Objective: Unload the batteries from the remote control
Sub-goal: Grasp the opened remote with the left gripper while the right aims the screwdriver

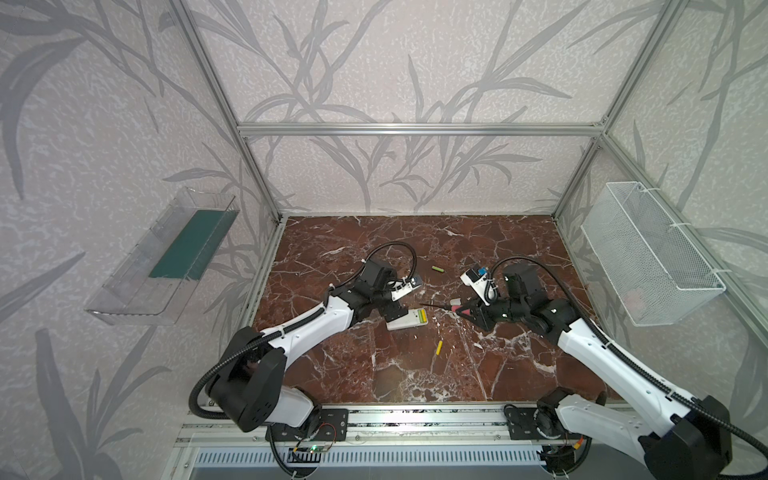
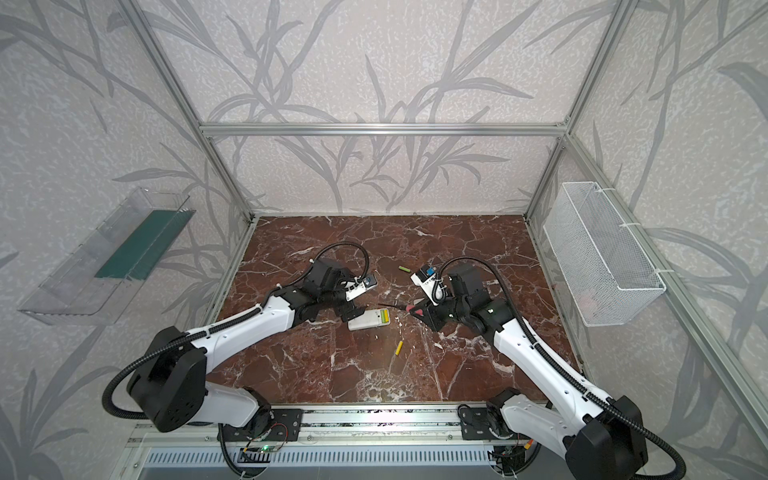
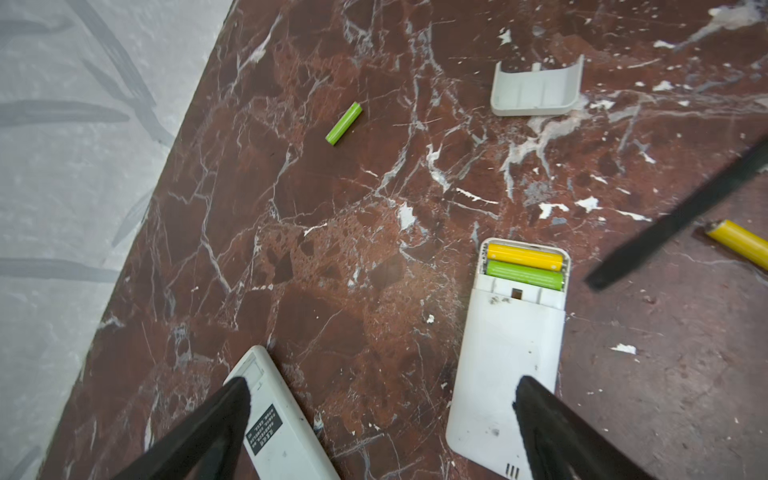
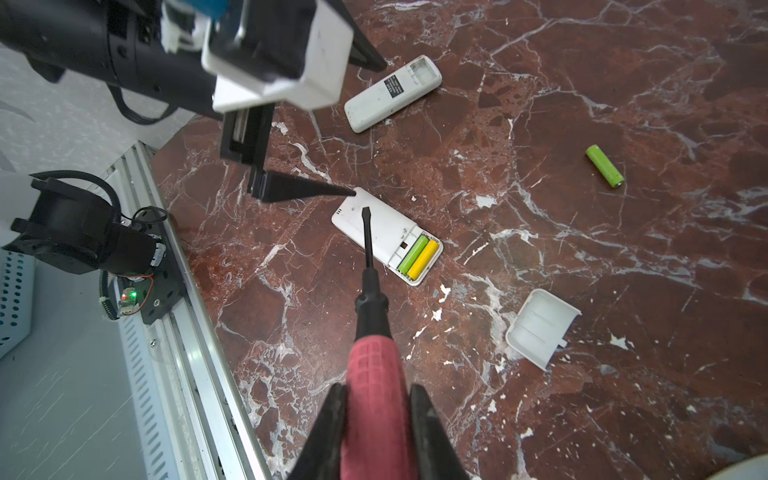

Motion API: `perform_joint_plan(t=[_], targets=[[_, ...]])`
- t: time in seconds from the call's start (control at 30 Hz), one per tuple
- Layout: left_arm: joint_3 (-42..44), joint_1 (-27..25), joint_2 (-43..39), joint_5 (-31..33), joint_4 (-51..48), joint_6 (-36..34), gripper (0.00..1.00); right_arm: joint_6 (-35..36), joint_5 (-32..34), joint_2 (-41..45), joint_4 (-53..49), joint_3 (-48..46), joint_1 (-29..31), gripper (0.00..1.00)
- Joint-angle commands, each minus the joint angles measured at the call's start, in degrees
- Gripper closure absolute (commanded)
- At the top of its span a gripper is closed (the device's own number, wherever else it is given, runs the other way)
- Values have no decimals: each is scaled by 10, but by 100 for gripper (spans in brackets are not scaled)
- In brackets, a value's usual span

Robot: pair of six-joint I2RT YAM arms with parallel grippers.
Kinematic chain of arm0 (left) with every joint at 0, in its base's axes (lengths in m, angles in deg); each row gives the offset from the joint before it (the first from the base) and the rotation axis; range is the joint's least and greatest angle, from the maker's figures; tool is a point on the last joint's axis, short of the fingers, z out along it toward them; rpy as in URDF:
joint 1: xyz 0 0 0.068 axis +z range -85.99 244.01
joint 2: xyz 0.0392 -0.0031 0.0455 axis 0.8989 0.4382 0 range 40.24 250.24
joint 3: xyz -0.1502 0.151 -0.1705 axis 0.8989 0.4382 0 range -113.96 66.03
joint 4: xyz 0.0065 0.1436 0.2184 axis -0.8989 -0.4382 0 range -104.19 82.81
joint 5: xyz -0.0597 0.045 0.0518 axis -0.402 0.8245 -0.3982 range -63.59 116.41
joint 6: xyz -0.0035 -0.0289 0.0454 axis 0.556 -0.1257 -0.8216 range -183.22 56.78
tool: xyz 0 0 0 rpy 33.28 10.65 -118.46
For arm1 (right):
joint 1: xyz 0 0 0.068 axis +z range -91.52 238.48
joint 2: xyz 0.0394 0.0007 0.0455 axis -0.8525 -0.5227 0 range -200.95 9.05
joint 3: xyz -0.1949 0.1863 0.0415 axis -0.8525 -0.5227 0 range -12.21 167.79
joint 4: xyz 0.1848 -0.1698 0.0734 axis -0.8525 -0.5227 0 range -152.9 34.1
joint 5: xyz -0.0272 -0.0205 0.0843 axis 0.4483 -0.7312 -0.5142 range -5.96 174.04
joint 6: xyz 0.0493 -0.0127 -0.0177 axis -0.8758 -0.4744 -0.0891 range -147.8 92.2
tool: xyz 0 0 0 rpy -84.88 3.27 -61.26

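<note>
My left gripper [image 3: 382,386] stands open over the ungripped remote [image 4: 390,232]; my right gripper [image 4: 378,390] clamps the screwdriver [image 4: 368,291]. Two batteries [image 4: 417,257] sit in the remote's bay, and two lie loose. I judge prying now could skid the remote away.

Both arms low, reaching inward toward each other. On the left arm [image 1: 316,324], wrist pitched down, left gripper [image 3: 384,384] jaws spread wide, tips angled downward. The right arm [image 1: 602,357] is stretched forward; right gripper [image 4: 378,391] clamped on screwdriver [image 4: 374,365] handle, shaft aimed leftward.
</note>
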Motion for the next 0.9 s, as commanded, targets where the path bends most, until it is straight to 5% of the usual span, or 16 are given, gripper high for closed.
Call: perform_joint_plan(t=[0.0, 0.33, 0.57, 0.87], targets=[[-76, 4, 30, 28, -124, 88, 1, -17, 52, 14, -27, -11, 9, 98], [-156, 4, 105, 30, -287, 82, 1, -50, 88, 23, -24, -36, 11, 99], [-113, -3, 109, 6, -269, 19, 2, -69, 94, 27, -6, -54, 12, 100], [-102, -14, 155, -16, -249, 18, 16, -82, 91, 20, 11, -59, 18, 100]])
